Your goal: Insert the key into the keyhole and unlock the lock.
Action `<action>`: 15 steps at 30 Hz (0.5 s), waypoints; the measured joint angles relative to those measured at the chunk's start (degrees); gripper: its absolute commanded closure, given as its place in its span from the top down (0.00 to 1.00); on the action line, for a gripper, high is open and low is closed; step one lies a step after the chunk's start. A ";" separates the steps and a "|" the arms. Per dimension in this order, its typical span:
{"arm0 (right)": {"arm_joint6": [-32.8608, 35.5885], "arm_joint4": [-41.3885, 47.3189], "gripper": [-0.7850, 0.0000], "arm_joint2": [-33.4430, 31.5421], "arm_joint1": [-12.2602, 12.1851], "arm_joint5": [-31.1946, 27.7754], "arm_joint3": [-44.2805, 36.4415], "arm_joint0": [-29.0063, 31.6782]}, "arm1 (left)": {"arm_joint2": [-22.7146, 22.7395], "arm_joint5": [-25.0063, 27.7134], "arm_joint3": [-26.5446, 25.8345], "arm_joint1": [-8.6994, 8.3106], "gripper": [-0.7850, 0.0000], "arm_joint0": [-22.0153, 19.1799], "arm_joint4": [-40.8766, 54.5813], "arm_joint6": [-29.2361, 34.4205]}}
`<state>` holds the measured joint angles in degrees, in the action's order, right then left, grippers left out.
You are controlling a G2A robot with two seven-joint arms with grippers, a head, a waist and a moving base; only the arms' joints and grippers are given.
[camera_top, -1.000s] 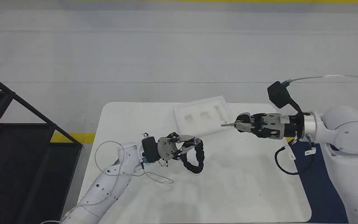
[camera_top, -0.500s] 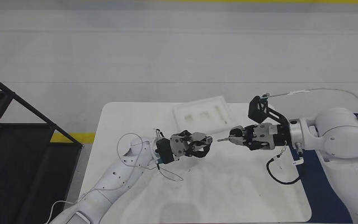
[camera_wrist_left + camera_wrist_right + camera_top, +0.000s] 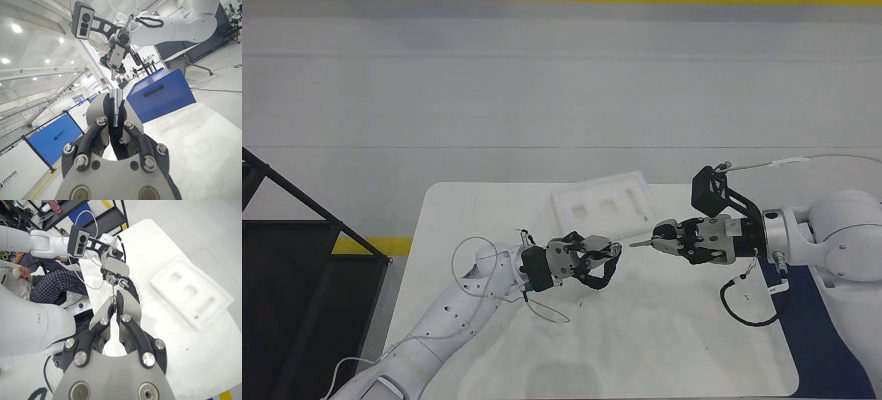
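Left gripper [image 3: 114, 102] pinches the lock [image 3: 115, 108], the chrome cylinder pressed between both fingers, keyhole end facing the right gripper [image 3: 114, 303]. That one is clamped on the key [image 3: 113, 294], blade aimed at the lock. We see both above the table [image 3: 662, 340], just off the tray's [image 3: 592, 190] near right corner. Since half a second ago, key and lock have closed up slightly. The tip is now just short of the keyhole, with a small gap left. A second ago they were well apart, the key beside the tray's right end.
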<state>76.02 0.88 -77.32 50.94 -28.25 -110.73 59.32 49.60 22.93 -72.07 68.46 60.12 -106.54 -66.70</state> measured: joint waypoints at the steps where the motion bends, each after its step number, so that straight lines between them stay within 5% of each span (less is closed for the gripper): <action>1: -0.21 -0.12 0.00 0.07 0.00 0.23 0.01 0.17 | 0.00 0.00 0.00 0.00 0.00 0.00 0.00 0.00; 15: 2.69 -0.38 0.00 1.74 -0.72 10.91 -4.73 -0.69 | -0.97 -9.06 -2.76 0.80 0.00 1.86 0.32 2.89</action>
<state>78.71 0.49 -75.58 50.21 -17.34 -115.46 58.63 48.63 13.87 -74.83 69.26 61.98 -106.22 -63.81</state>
